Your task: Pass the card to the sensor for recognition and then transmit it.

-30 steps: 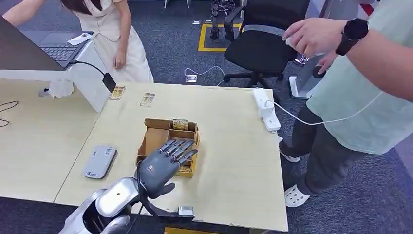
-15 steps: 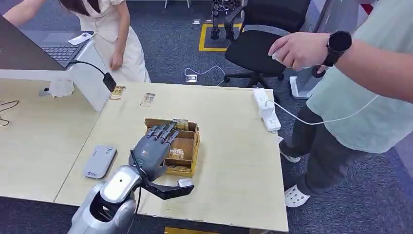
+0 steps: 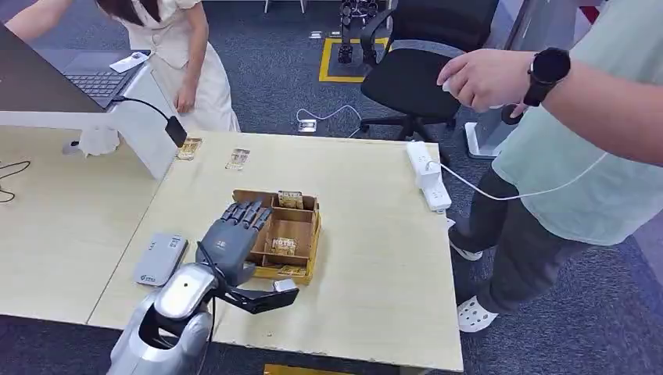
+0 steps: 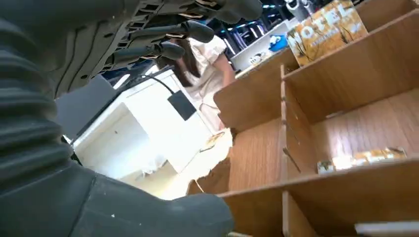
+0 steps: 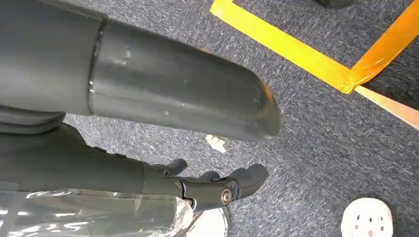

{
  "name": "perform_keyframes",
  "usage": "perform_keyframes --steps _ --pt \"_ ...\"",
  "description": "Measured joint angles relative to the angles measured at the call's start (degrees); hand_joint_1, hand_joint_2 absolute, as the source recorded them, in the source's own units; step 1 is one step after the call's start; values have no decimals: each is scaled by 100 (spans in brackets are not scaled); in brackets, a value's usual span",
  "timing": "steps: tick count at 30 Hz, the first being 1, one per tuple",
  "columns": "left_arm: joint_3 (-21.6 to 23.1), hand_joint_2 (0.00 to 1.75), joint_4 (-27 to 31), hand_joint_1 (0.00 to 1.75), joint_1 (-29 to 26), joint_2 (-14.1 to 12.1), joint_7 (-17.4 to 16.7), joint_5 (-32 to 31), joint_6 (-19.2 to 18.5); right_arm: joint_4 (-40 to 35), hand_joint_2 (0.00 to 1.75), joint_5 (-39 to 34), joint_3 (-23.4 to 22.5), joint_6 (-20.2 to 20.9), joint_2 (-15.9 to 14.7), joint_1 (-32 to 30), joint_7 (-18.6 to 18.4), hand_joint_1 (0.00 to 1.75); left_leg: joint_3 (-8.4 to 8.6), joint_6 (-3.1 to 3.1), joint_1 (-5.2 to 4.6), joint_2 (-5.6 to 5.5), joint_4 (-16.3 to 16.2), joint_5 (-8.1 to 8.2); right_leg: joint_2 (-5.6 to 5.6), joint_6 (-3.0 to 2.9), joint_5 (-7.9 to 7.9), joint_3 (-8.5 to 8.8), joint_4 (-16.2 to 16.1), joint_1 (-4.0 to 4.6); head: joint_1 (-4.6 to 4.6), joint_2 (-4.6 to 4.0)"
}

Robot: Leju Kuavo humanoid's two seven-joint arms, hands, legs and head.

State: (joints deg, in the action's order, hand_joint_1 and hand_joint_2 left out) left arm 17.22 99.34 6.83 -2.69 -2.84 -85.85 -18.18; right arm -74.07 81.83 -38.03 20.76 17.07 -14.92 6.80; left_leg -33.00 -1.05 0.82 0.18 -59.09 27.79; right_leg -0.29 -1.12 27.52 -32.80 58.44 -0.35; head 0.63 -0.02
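Left hand [image 3: 228, 244] hovers open, fingers spread, over the cardboard box's [image 3: 306, 248] left compartment. A card [image 3: 284, 245] lies flat in the middle compartment, beside the fingers, long axis across the box.

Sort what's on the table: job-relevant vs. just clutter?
Job-relevant:
- cardboard box with compartments
- hotel card lying in the box
- upright card at the box's far wall
- grey card reader
- left robot hand, over the box's left side, holding nothing

Clutter:
- white power strip
- two cards near the far edge
- laptop
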Motion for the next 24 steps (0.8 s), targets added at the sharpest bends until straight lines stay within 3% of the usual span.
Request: perform_keyframes --steps 24 --pt "-57 175 -31 0 -51 -135 210 267 -42 -9 0 -48 37 -146 0 -4 -39 0 1 1 0 -1 0 -1 -1 0 0 -1 0 0 -2 0"
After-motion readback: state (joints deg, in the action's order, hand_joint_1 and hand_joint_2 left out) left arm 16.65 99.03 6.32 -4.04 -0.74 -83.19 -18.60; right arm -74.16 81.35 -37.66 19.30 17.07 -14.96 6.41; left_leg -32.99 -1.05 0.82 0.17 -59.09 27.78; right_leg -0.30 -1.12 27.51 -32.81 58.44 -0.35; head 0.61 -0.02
